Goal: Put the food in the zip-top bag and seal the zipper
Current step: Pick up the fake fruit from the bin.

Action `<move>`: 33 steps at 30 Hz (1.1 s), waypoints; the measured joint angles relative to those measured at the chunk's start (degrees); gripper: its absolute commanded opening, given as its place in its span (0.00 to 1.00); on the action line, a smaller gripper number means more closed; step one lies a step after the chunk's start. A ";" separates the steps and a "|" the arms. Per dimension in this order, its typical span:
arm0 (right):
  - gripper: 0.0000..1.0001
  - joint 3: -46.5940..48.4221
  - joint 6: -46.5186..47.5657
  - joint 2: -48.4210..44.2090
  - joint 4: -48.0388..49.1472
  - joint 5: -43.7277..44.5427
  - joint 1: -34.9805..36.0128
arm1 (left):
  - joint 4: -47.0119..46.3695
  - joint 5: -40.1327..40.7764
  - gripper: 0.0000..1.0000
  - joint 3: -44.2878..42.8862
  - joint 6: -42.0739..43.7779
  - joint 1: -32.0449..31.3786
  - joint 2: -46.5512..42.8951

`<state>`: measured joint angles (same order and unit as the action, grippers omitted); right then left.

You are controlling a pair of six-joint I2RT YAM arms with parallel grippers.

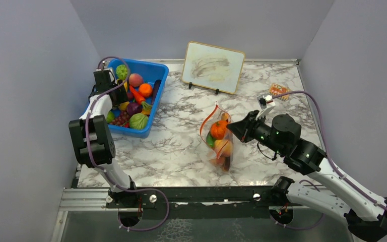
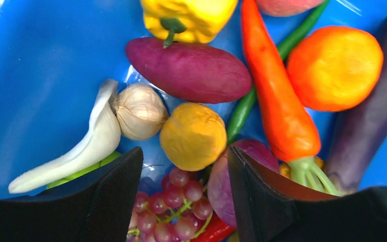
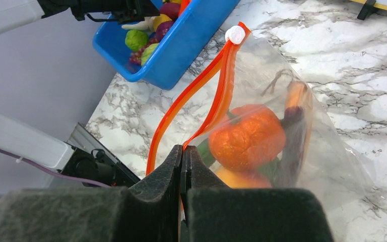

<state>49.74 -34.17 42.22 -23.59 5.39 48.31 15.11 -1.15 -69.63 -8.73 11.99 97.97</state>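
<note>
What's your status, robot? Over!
Left gripper open, above food in blue bin. Right gripper shut on mouth of zip-top bag. Bag partly filled, zipper unsealed. Nothing in the way.

No legible text, label or number in any view; print on orange packet [image 1: 277,91] too small to read.

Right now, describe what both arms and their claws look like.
The left arm and right arm have white links, black joint housings and a looping purple cable each. Green lights dot the right one. The left claw and right claw have black, grainy, wedge-shaped fingers.
</note>
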 measured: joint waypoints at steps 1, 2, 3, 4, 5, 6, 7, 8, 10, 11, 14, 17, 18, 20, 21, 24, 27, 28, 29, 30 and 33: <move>0.01 0.00 0.00 -0.13 -0.02 0.02 0.00 | -0.04 -0.72 0.69 -0.24 -0.20 0.59 0.72; 0.01 0.00 0.00 -0.28 -0.02 0.02 0.00 | -0.04 -1.64 0.70 -0.70 -0.50 1.53 1.84; 0.01 0.00 0.00 -0.44 -0.02 0.02 0.00 | -0.04 -2.49 0.71 -1.07 -0.79 2.10 2.67; 0.01 0.00 0.00 -0.59 -0.02 0.02 0.00 | -0.09 -2.99 0.72 -1.31 -0.85 2.49 3.23; 0.01 0.00 -0.02 -0.70 -0.02 0.02 0.00 | -0.07 -3.82 0.72 -1.60 -0.85 2.99 3.87; 0.01 0.00 -0.02 -0.76 -0.02 0.02 0.00 | -0.09 -4.63 0.73 -1.92 -0.87 3.32 4.46; 0.01 0.00 -0.02 -0.79 -0.02 0.00 0.00 | -0.15 -5.33 0.73 -2.16 -0.87 3.43 4.94; 0.01 0.00 -0.04 -0.79 -0.02 0.00 0.00 | -0.28 -6.08 0.73 -2.29 -0.90 3.43 5.38; 0.01 0.00 -0.04 -0.79 -0.02 0.00 0.00 | -0.31 -7.17 0.72 -2.29 -0.96 3.43 6.03; 0.01 0.00 -0.04 -0.79 -0.02 0.00 0.00 | -0.33 -7.52 0.70 -2.29 -0.98 3.37 6.29; 0.01 0.00 -0.07 -0.83 -0.02 0.00 0.00 | -0.31 -8.11 0.64 -2.29 -1.03 3.32 6.78; 0.01 0.00 -0.07 -0.94 -0.02 0.00 0.00 | -0.33 -8.50 0.61 -2.29 -1.20 3.32 7.04; 0.01 0.00 -0.09 -0.98 -0.02 0.00 0.00 | -0.33 -8.52 0.59 -2.29 -1.25 3.32 7.10; 0.01 0.00 -0.09 -1.05 -0.02 0.00 0.00 | -0.33 -8.52 0.54 -2.29 -1.27 3.32 7.23; 0.01 0.00 -0.09 -1.11 -0.02 0.00 0.00 | -0.33 -8.55 0.51 -2.29 -1.27 3.32 7.30; 0.01 0.00 -0.09 -1.55 -0.02 0.00 0.00 | -0.39 -8.68 0.48 -2.29 -1.40 3.32 7.37; 0.01 0.00 -0.11 -2.14 -0.02 0.02 0.00 | -0.39 -8.72 0.41 -2.29 -1.40 3.32 7.37; 0.01 0.00 -0.11 -2.29 -0.02 0.02 0.00 | -0.39 -8.70 0.39 -2.29 -1.33 3.32 7.37; 0.01 0.00 -0.11 -2.43 -0.02 0.02 0.00 | -0.39 -8.72 0.39 -2.29 -1.16 3.32 7.37; 0.01 0.00 -0.11 -2.51 -0.02 0.02 0.00 | -0.39 -8.72 0.38 -2.29 -0.98 3.34 7.34; 0.01 0.00 -0.13 -2.56 -0.04 0.02 0.00 | -0.26 -8.70 0.36 -2.29 -0.72 3.32 7.19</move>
<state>49.74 -34.30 39.66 -23.64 5.41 48.31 14.85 -9.85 -71.92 -9.45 15.31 105.16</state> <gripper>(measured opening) 0.014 0.516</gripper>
